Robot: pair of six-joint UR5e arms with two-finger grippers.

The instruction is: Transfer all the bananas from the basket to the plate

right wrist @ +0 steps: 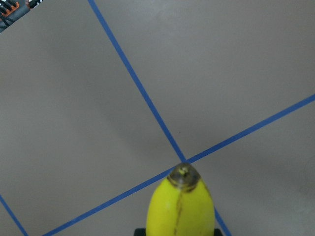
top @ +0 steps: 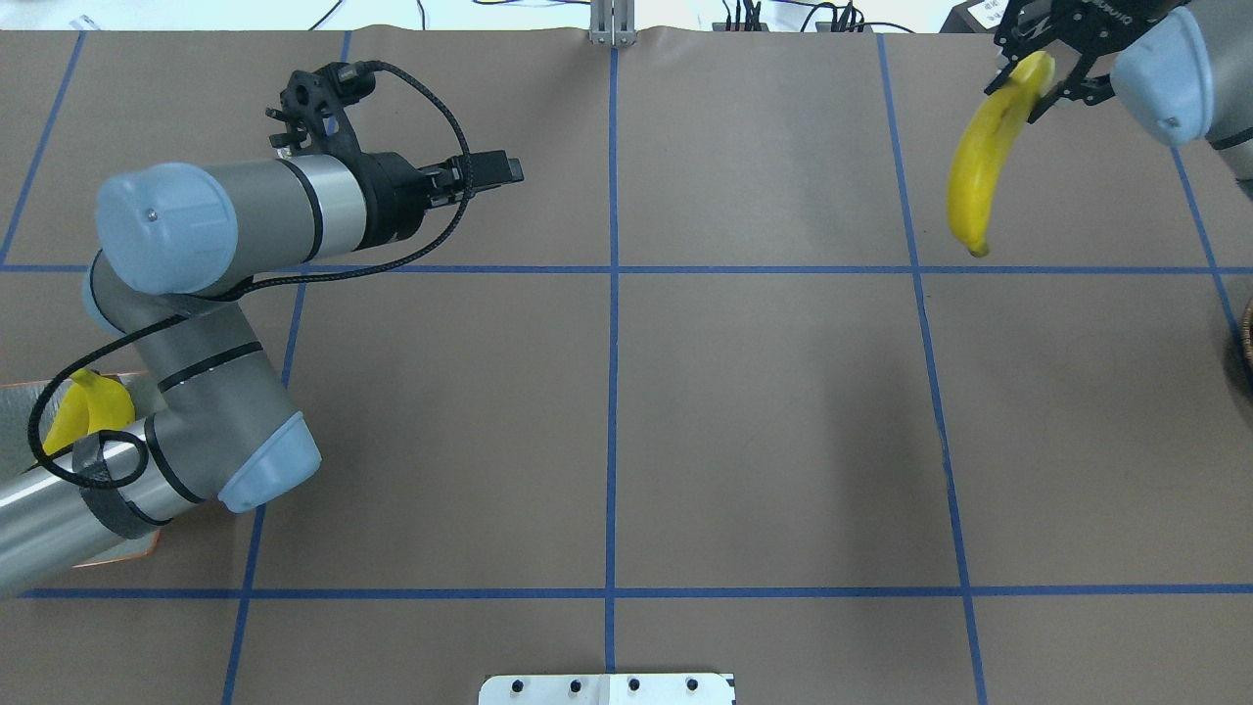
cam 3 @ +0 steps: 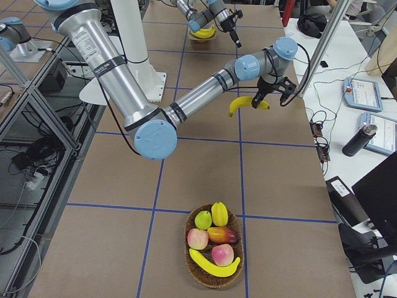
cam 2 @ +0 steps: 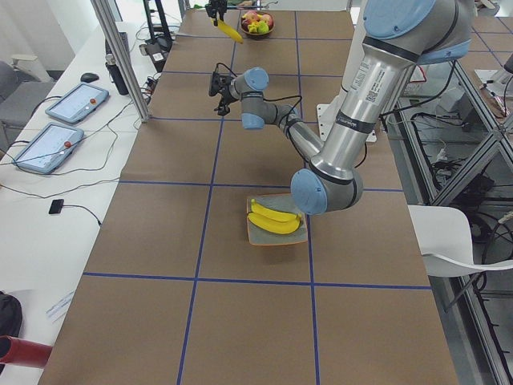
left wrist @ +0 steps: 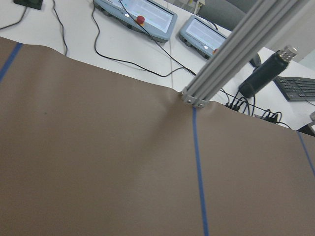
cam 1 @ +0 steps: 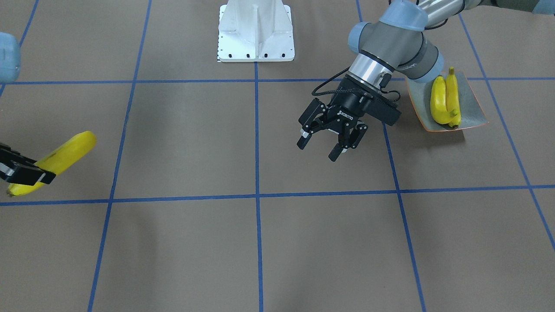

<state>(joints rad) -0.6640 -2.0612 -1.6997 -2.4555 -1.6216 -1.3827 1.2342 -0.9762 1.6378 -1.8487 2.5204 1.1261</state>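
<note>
The frame's edge at 9 o'clock is cutting off the right gripper [cam 1: 34, 171] in the front-facing view, leaving only its finger ends showing around the carried banana [cam 1: 65, 156]. The left arm [cam 1: 394, 47] is covering the 10 o'clock corner of the plate [cam 1: 471, 106]. In the overhead view that arm is hiding most of the plate at 8 o'clock, and only the ends of the plated bananas [top: 90, 411] are peeking out. The basket [top: 1246, 343] is showing as a mere sliver at 3 o'clock. The right wrist view's lower edge is cutting the carried banana short. From the table's left end, the right gripper is appearing too small to judge.
</note>
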